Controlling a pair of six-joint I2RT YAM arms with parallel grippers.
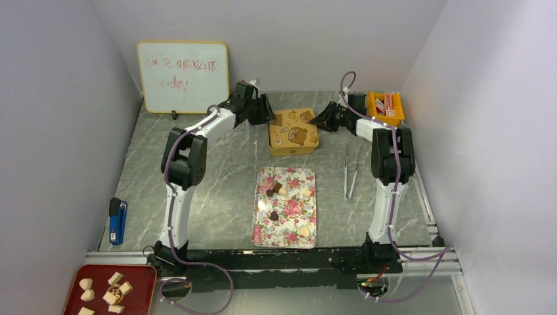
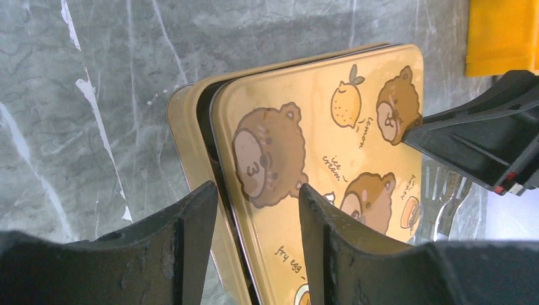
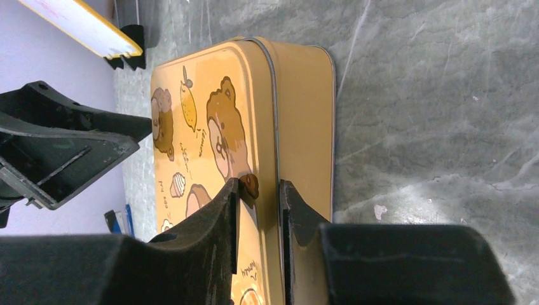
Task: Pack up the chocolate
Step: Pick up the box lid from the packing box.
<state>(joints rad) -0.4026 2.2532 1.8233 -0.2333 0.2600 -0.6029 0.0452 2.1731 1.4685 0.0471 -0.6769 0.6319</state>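
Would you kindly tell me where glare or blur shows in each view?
Top external: even light, soft shadows, whiteboard writing faint. Left wrist: tin lid sharp, left fingers soft up close. Right wrist: pale sheen on the table, right fingers soft.

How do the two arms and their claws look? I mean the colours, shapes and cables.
Both the left arm and the right arm have white links with bulky black joints. A purplish cable runs along each. The left claw and the right claw are black, with two thick tapering fingers, scuffed.
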